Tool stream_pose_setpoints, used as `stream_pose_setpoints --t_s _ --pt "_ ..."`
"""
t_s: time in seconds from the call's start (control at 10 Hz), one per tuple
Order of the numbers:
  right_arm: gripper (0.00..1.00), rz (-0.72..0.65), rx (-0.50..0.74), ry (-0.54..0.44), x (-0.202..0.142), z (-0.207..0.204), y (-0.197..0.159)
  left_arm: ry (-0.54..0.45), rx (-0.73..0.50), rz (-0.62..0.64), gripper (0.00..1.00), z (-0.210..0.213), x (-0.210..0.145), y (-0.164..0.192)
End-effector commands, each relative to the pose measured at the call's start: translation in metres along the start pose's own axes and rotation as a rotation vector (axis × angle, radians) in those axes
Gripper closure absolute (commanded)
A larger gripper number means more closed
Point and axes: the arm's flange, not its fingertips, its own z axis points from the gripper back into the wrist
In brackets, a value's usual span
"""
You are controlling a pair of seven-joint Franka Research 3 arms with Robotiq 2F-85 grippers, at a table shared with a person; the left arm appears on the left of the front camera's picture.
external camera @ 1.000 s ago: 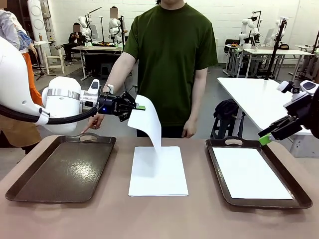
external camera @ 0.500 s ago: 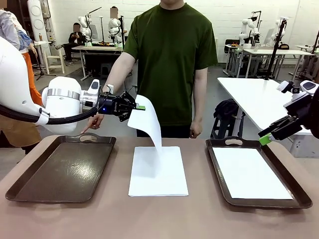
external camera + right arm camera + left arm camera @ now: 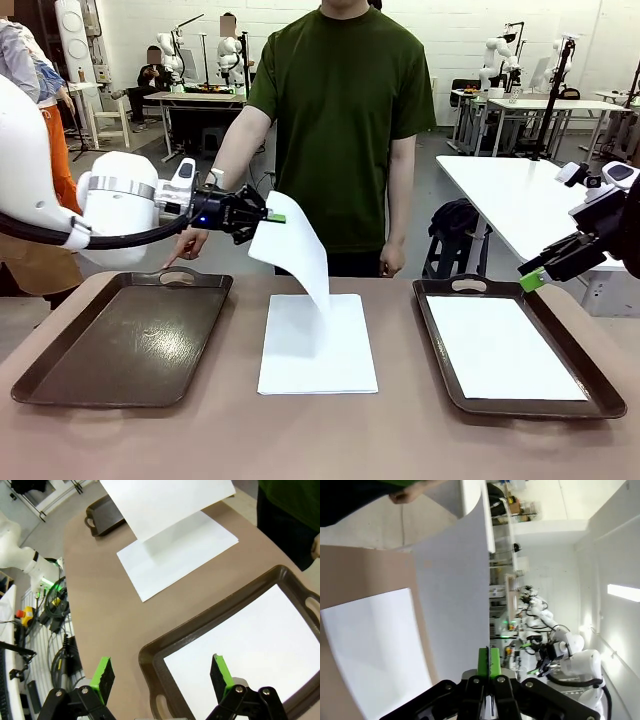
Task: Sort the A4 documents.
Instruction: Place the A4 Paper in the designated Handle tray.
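- Front view: the left hand (image 3: pixel 272 217) pinches a lifted sheet (image 3: pixel 295 250) by its edge; the sheet's lower end hides part of the stack (image 3: pixel 318 350) on the table (image 3: pixel 400 440).
- Left wrist view: the lifted sheet blocks most things behind it.
- Right wrist view: the right hand (image 3: pixel 162 672), spread, hangs above a tray (image 3: pixel 150 654) holding another sheet (image 3: pixel 240 635), cut off at the frame.

Our right gripper (image 3: pixel 162 672) hovers with its green pads (image 3: pixel 104 674) spread wide over the near corner of a dark tray (image 3: pixel 200 628). A white sheet (image 3: pixel 250 645) lies flat inside it. Beyond, on the brown table (image 3: pixel 95 590), we see a paper stack (image 3: pixel 180 555), a raised sheet (image 3: pixel 165 500) curving above it, and a second tray (image 3: pixel 105 515) at the far end. A person's green shirt (image 3: pixel 290 505) sits in the top right corner.
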Motion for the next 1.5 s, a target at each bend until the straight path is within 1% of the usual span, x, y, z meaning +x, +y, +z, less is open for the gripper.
stream_pose_setpoints --t_s 0.0,0.1,0.2,0.3,0.4,0.5,0.6,0.7,1.0,1.1,1.2,1.4 --pt "0.00 0.009 0.000 0.004 -0.001 -0.002 0.000 0.010 0.128 -0.061 0.99 0.066 -0.018 -0.012" --pt "0.00 0.009 0.000 0.004 -0.001 -0.002 0.000 0.034 0.163 -0.084 0.99 0.097 -0.024 -0.022" --pt "0.00 0.009 0.000 0.004 -0.001 -0.002 0.000 0.077 0.200 -0.104 0.99 0.117 -0.031 -0.031" --pt "0.00 0.009 0.000 0.004 -0.001 -0.002 0.000 0.117 0.222 -0.089 0.99 0.128 -0.036 -0.027" --pt "0.00 0.009 0.000 0.004 -0.001 -0.002 0.000 0.163 0.181 -0.048 0.99 0.132 -0.046 -0.016" --pt "0.00 0.009 0.000 0.004 -0.001 -0.002 0.000 0.189 0.173 -0.018 0.99 0.132 -0.056 -0.008" --pt "0.00 0.009 0.000 0.004 -0.001 -0.002 0.000 0.193 0.165 -0.022 0.99 0.133 -0.065 -0.005" --pt "0.00 0.009 0.000 0.004 -0.001 -0.002 0.000 0.193 0.186 -0.026 0.99 0.137 -0.071 -0.003" --pt "0.00 0.009 0.000 0.004 -0.001 -0.002 0.000 0.158 0.386 -0.003 0.99 0.152 -0.079 0.032" --pt "0.00 0.009 0.000 0.004 -0.001 -0.002 0.000 0.161 0.480 -0.011 0.99 0.157 -0.080 0.041" --pt "0.00 0.009 0.000 0.004 -0.001 -0.002 0.000 0.158 0.561 -0.030 0.99 0.162 -0.081 0.051" --pt "0.00 0.009 0.000 0.004 -0.001 -0.002 0.000 0.145 0.678 -0.082 0.99 0.170 -0.075 0.058"
